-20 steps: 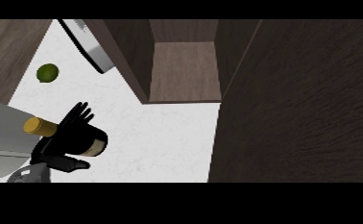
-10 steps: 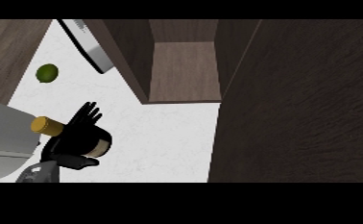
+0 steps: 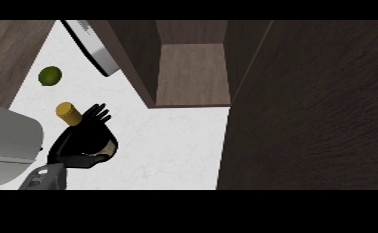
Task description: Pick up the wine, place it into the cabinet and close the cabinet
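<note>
1. One left hand [image 3: 83, 144] curls round the wine bottle [image 3: 68, 112], its yellow cap poking out beyond the fingertips.
2. Glass likely heavy, slick, breakable: hold the body, not the cap.
3. Open cabinet [image 3: 193, 77] waits ahead-right of the hand.

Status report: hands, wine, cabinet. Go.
Left hand curled round the wine, yellow cap showing. Right hand not in view. Cabinet open, wine not yet inside. Lime on the counter, off the path.
</note>
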